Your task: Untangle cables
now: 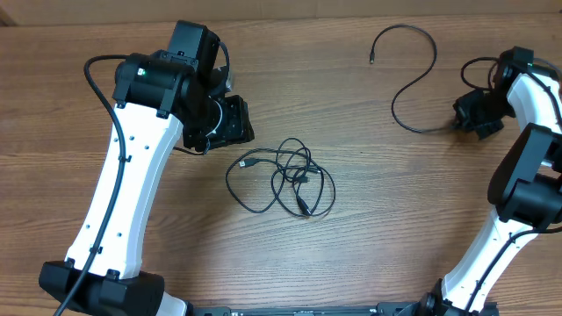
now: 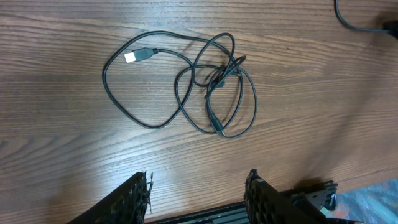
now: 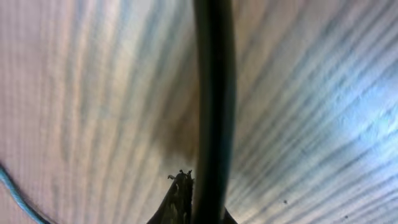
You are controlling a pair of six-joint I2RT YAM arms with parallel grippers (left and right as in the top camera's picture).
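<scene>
A tangle of thin black cables (image 1: 299,175) lies in loose loops at the table's middle, also seen in the left wrist view (image 2: 214,84), with a pale-tipped plug end (image 2: 138,56) on its left. My left gripper (image 1: 230,121) hovers up and left of the tangle; its jaws (image 2: 199,177) are open and hold nothing. A separate black cable (image 1: 434,61) curves in an S at the upper right. My right gripper (image 1: 474,118) is at that cable's lower end. In the right wrist view it (image 3: 202,183) is shut on this cable (image 3: 213,93), close to the wood.
The wooden table (image 1: 395,219) fills every view. Thick black robot leads run along the left arm (image 1: 132,193) and the right arm (image 1: 527,132). A thin blue line (image 3: 15,193) shows at the right wrist view's lower left.
</scene>
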